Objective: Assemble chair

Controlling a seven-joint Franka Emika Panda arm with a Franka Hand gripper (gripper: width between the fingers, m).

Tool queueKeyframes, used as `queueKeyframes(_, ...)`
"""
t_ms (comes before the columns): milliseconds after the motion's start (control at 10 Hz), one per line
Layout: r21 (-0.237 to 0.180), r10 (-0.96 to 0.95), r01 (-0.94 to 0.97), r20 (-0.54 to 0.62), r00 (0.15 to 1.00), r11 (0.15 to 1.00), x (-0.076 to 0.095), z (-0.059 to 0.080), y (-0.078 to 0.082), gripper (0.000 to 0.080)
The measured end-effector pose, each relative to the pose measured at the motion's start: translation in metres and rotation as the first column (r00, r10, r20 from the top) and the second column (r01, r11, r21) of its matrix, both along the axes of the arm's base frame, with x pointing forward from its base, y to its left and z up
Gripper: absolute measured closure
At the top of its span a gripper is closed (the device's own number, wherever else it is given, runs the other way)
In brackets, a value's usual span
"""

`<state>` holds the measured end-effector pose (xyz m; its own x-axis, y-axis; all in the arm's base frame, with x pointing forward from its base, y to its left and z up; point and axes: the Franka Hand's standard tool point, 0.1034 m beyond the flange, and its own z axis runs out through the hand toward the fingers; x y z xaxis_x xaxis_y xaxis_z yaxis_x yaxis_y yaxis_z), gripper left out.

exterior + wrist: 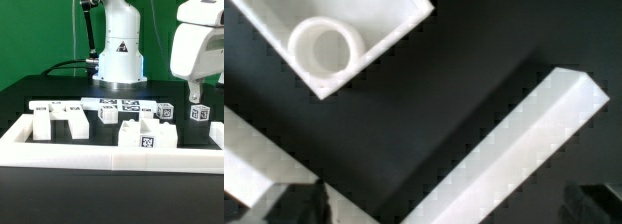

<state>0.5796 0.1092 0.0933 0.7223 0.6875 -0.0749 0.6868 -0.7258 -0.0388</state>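
Observation:
Several white chair parts with black-and-white tags lie on the black table in the exterior view: two blocky pieces (40,121) (76,115) at its left, a wider block (148,136) at the front, and two small cube-like pieces (165,112) (199,113) at its right. My gripper (194,96) hangs above the white border's front right corner, apart from it. In the wrist view the gripper (441,206) is open and empty, with dark fingers (285,204) at the frame's edges. A white slab with a raised ring (331,45) shows far below.
The marker board (120,103) lies flat in front of the robot base (118,60). A long white border rail (110,160) runs along the table's front and sides. A long white bar (526,150) crosses the wrist view diagonally under the gripper.

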Motion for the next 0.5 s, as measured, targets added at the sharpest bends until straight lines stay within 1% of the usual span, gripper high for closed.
queueKeyframes(500,0.0,0.0,0.0,-0.001,1.0,1.0,-0.0003,-0.0004,0.0,0.015)
